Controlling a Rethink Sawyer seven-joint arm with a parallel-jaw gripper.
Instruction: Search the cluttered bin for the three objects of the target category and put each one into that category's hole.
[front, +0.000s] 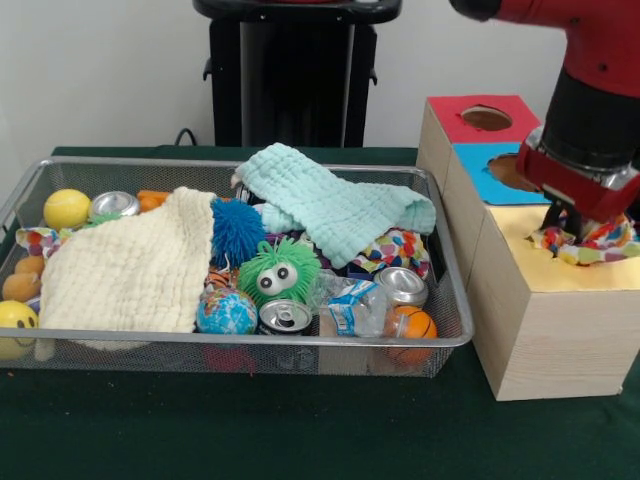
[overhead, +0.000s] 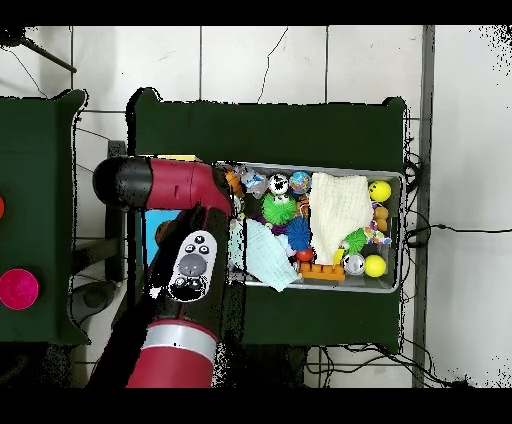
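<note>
My gripper hangs over the yellow-topped box at the right, its tip sunk into a bunched multicoloured spotted cloth that lies over that box's hole. The cloth is held. The wire bin holds a cream cloth, a mint cloth and another spotted cloth. Behind the yellow box stand a blue-topped box and a red-topped box, each with a hole. In the overhead view my arm hides the gripper and most of the boxes beside the bin.
The bin also holds a green fuzzy toy, a blue spiky ball, a globe ball, drink cans, a crushed plastic bottle, a small basketball and yellow balls.
</note>
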